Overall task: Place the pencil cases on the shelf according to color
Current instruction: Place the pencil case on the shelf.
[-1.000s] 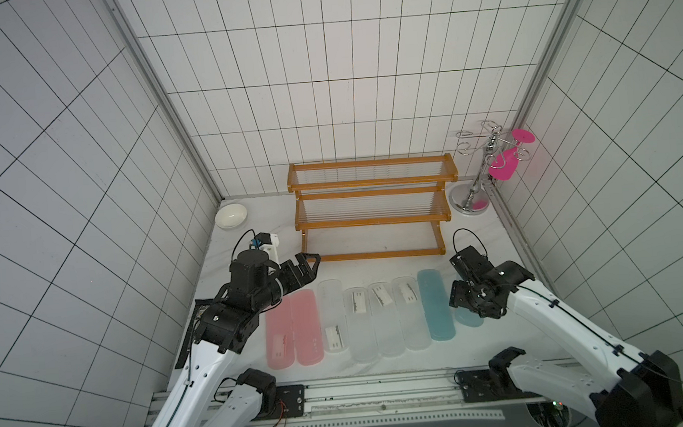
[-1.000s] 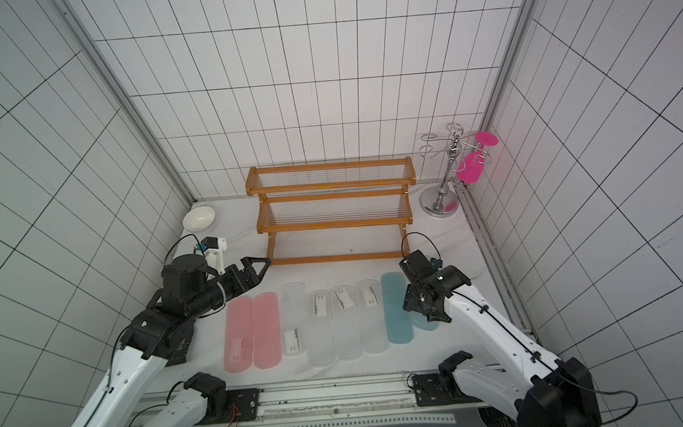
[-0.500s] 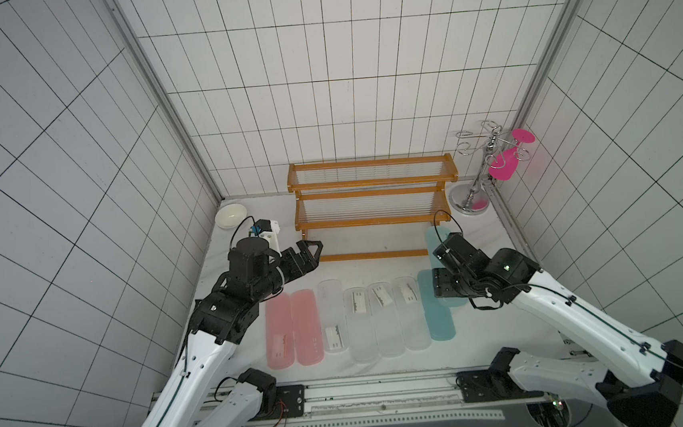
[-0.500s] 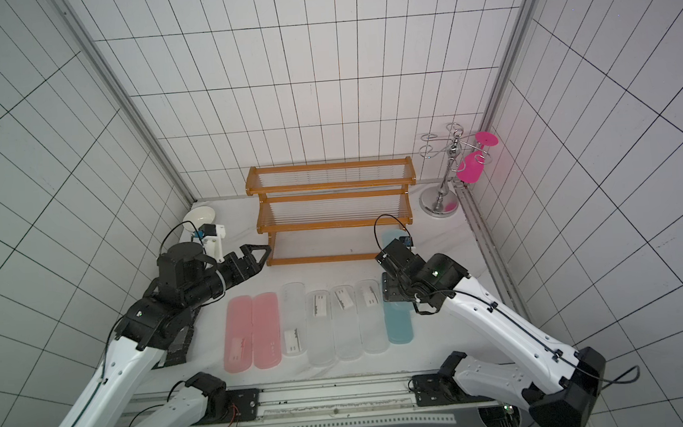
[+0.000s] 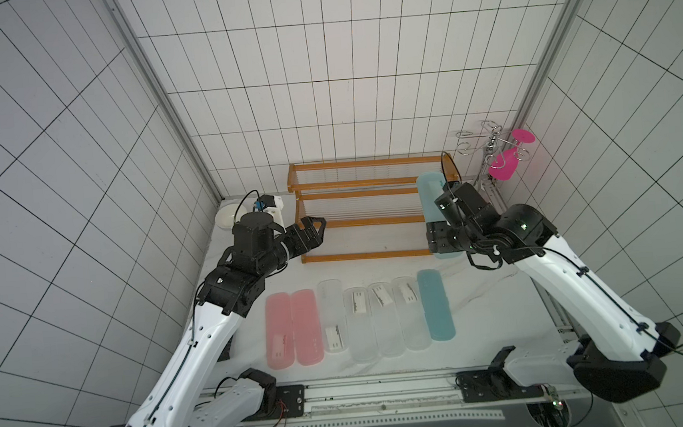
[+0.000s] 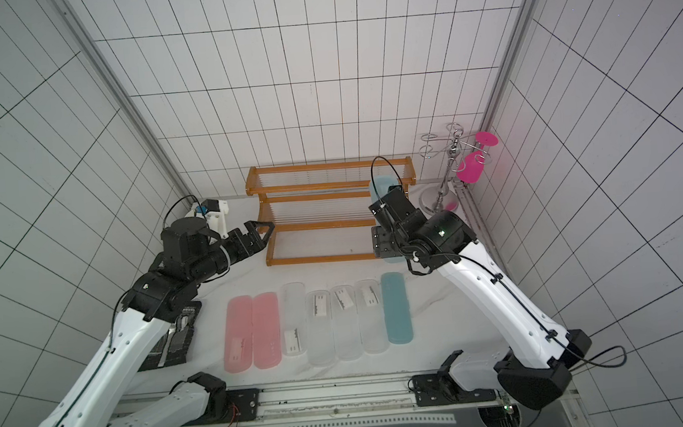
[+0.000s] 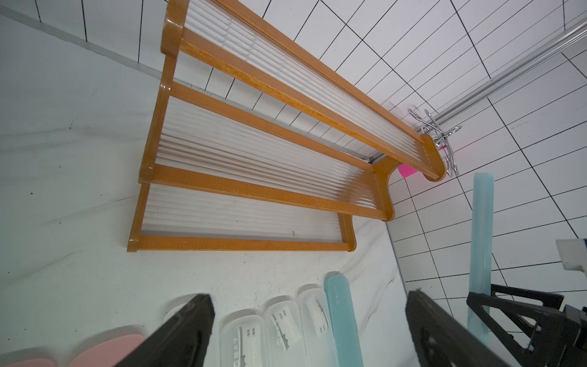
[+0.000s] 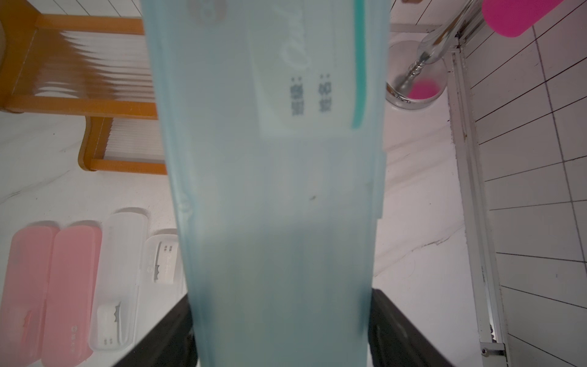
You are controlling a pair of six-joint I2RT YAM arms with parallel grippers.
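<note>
right arm: the right gripper [image 8: 282,336] is clamped across the width of one teal pencil case [image 5: 429,199], near its lower end. the long free end stands up and away from the jaws, in front of the right end of the shelf [image 5: 359,222]. judgement: gripping low leaves most of the case free to be laid on a tier without the fingers fouling the rods. which tier is intended cannot be told.

left arm: the left gripper [image 7: 308,336] is spread wide with nothing between its fingers. it hangs near the shelf's left end post, facing the tiers, apparently waiting clear of the carrying arm.

stock: seven cases lie flat, side by side, in front of the shelf, grouped by colour: two pink cases [image 5: 279,332], four clear cases [image 5: 386,323], and a second teal case [image 5: 434,305]. the left wrist view shows no case on any tier, so the task is judged barely begun.

surface and room: the table top is white and smooth, with grey marble veins. white tiled walls [image 5: 321,78] enclose three sides. a chrome wire stand [image 5: 489,157] holding a pink glass [image 5: 503,166] occupies the right rear corner, and a white bowl [image 5: 225,217] the left rear. a black packet [image 6: 175,344] lies under the left arm.
</note>
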